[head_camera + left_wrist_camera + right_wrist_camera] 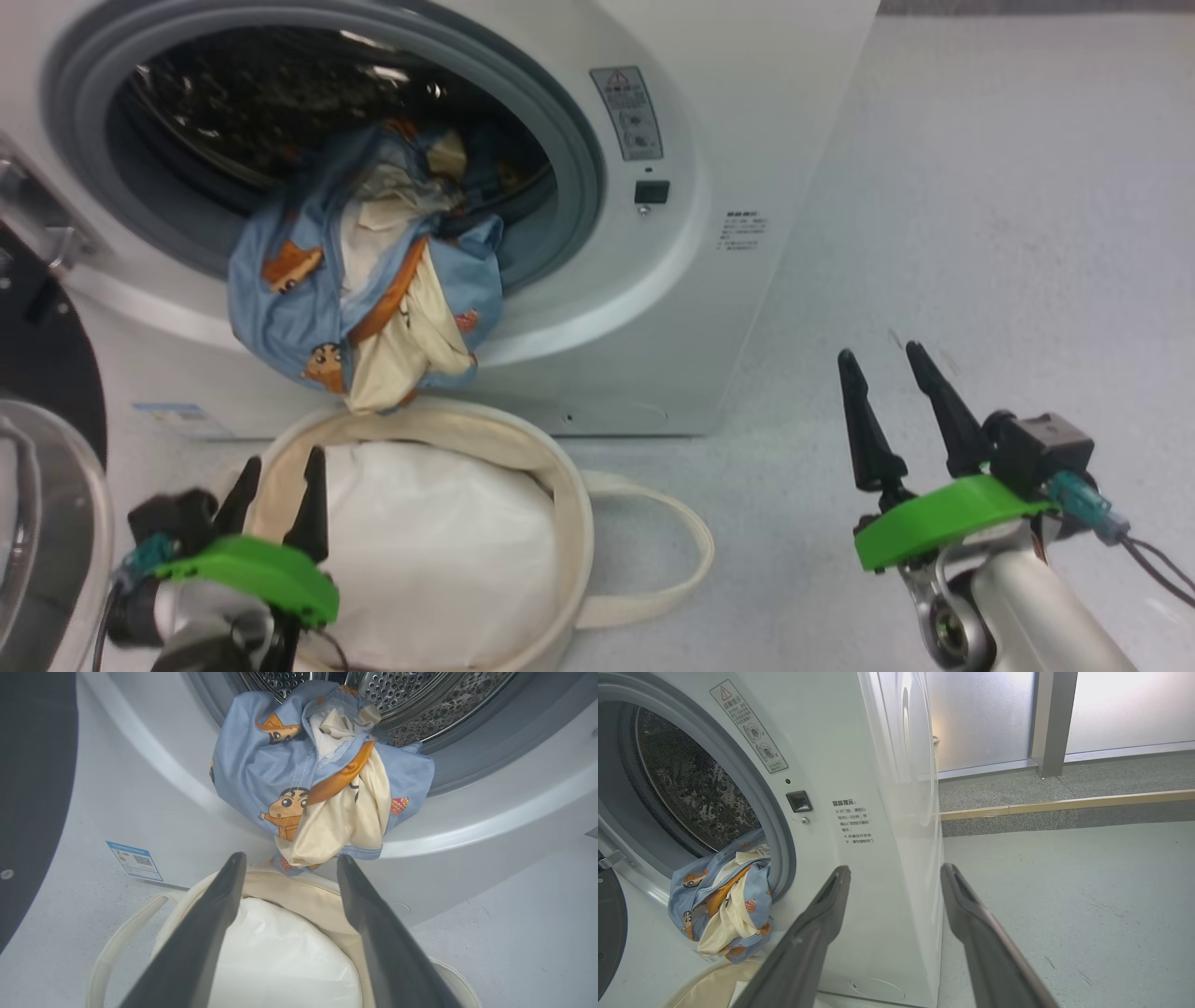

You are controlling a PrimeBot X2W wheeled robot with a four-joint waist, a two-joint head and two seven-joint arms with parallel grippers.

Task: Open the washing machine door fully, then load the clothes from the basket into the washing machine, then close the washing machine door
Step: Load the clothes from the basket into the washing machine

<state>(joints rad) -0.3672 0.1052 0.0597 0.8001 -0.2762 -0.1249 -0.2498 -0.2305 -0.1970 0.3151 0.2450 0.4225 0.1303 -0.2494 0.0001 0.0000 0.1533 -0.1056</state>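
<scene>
The white washing machine (775, 140) stands with its door (47, 392) swung wide at the far left. Blue clothes (359, 280) with orange figures and cream parts hang half out of the drum mouth over the gasket, drooping toward the basket (560, 467) below. The clothes (317, 784) fill the upper middle of the left wrist view, and they also hang at the drum's lower edge in the right wrist view (719, 905). My left gripper (280, 476) is open and empty above the basket's near left rim. My right gripper (882, 359) is open and empty over the floor to the machine's right.
A plain white lining shows in the empty basket, whose loop handle (681, 560) lies on the floor to its right. A low wooden-edged step (1064, 805) and frosted panels stand behind the machine. Grey floor spreads out on the right.
</scene>
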